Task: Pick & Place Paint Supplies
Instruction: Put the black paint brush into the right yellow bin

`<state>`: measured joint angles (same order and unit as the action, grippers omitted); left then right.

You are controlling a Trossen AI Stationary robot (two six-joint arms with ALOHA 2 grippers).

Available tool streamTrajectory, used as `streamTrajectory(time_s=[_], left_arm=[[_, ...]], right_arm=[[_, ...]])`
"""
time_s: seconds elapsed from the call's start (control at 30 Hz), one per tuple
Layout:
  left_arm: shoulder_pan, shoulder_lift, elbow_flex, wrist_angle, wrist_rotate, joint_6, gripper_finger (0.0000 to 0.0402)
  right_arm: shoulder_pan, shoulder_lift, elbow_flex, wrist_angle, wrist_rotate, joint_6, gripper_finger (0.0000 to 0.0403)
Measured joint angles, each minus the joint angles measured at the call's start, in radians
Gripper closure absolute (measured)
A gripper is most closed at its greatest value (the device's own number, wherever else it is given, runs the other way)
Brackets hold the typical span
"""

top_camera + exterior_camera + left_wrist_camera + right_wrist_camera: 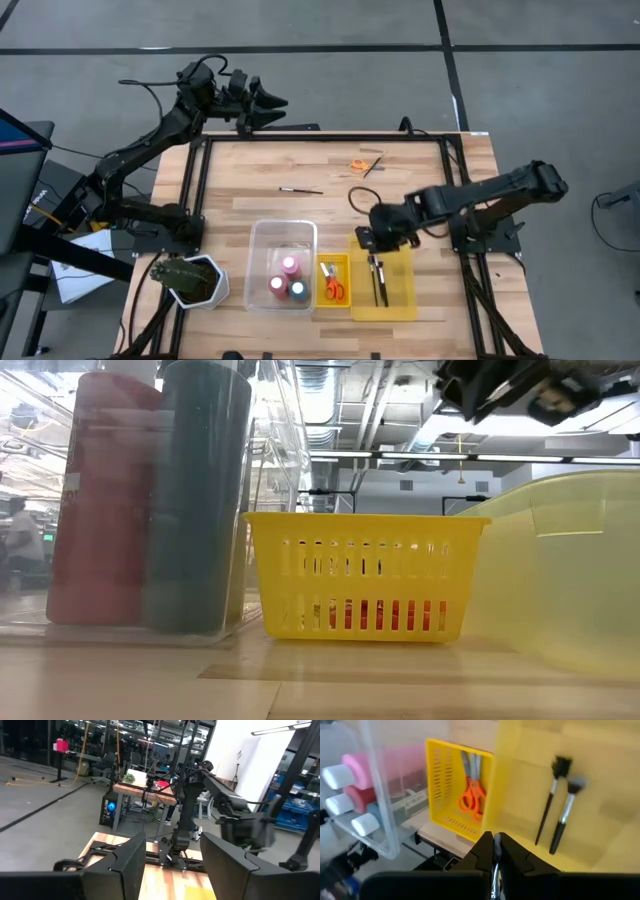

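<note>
Wood tabletop, bins at near edge. Right gripper (377, 243) clenched, grasping a thin brush, over yellow tray (400, 300) holding two brushes (559, 805). Next brush (300, 189) lies mid-table, second scissors (362, 164) near far edge. Lower held brush into tray first, spread fingers after descent. Left gripper (275, 103) parked beyond far edge, fingers parted.

The left gripper (277, 104) is held raised at 11 o'clock, beyond the far edge, fingers parted. The right arm is bent inward from 3 o'clock, its gripper (371, 240) kept closed, pointing toward 6 o'clock.
</note>
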<state>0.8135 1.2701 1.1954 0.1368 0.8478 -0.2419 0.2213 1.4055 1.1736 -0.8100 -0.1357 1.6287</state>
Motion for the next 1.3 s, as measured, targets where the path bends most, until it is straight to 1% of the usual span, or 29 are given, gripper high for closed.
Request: streamTrajectory(time_s=[0.13,0.33,0.4,0.5,0.57,0.8,0.97,1.07,1.17,1.3], left_arm=[[0.004,0.0,0.0,0.0,-0.014,0.011,0.022],[0.007,0.0,0.0,0.0,-0.018,0.028,0.022],[0.007,0.0,0.0,0.0,-0.018,0.028,0.022],[0.007,0.0,0.0,0.0,-0.018,0.028,0.022],[0.007,0.0,0.0,0.0,-0.018,0.028,0.022],[0.007,0.0,0.0,0.0,-0.018,0.045,0.022],[0.007,0.0,0.0,0.0,-0.037,0.051,0.022],[0.007,0.0,0.0,0.0,-0.038,0.051,0.022],[0.007,0.0,0.0,0.0,-0.039,0.051,0.022],[0.007,0.0,0.0,0.001,-0.06,0.051,0.022]], right_arm=[[0.093,0.0,0.0,-0.035,0.076,0.167,0.0396],[0.229,0.001,0.0,-0.119,0.252,0.416,0.0396],[0.256,0.001,0.0,-0.144,0.277,0.472,0.0396],[0.279,0.007,0.0,-0.169,0.31,0.508,0.0396],[0.279,0.011,-0.001,-0.184,0.318,0.505,0.0396],[0.224,0.009,-0.001,-0.23,0.315,0.349,0.0396],[0.16,0.009,-0.001,-0.255,0.238,0.192,0.0395],[0.125,0.009,-0.001,-0.256,0.212,0.119,0.0395],[0.096,0.009,-0.009,-0.246,0.207,0.083,0.0395],[0.074,0.01,-0.08,-0.153,0.161,0.065,0.0395]])
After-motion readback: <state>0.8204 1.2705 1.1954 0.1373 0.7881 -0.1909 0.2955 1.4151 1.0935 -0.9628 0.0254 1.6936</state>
